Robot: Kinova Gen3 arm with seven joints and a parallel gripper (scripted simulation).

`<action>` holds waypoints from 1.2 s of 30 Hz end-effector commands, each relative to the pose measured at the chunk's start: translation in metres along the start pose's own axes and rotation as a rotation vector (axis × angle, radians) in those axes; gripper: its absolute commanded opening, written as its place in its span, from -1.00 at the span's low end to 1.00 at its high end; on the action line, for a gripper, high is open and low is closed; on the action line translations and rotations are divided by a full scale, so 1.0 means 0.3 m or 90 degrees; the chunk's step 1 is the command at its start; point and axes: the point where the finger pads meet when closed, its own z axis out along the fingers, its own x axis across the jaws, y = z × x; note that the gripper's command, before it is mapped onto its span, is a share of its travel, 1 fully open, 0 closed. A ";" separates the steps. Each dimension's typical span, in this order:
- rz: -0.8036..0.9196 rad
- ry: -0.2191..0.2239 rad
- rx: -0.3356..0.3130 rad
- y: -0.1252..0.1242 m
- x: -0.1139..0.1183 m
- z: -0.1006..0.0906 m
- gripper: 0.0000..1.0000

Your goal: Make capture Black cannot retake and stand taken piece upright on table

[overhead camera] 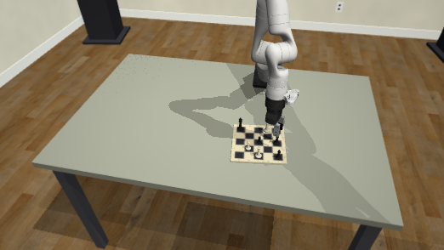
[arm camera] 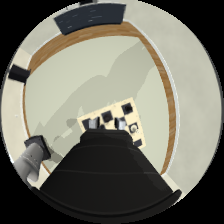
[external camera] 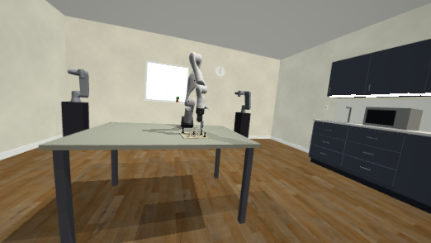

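From above, the empty, wide-open gripper (overhead camera: 273,128) hovers over the chessboard (overhead camera: 236,157); the wrist camera shows its fingertips apart

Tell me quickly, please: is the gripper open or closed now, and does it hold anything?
Gripper: open, holding nothing, low over the far edge of the board.
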 end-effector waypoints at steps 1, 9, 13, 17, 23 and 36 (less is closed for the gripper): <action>0.000 0.000 0.000 0.000 0.001 0.002 0.58; 0.000 0.000 0.000 0.000 0.001 0.027 0.58; 0.000 0.000 0.000 0.000 0.001 0.057 0.58; 0.000 0.000 0.000 0.000 0.001 0.089 0.58; 0.000 0.000 0.000 0.000 0.001 0.115 0.58; 0.000 0.000 0.000 0.000 0.001 0.131 0.58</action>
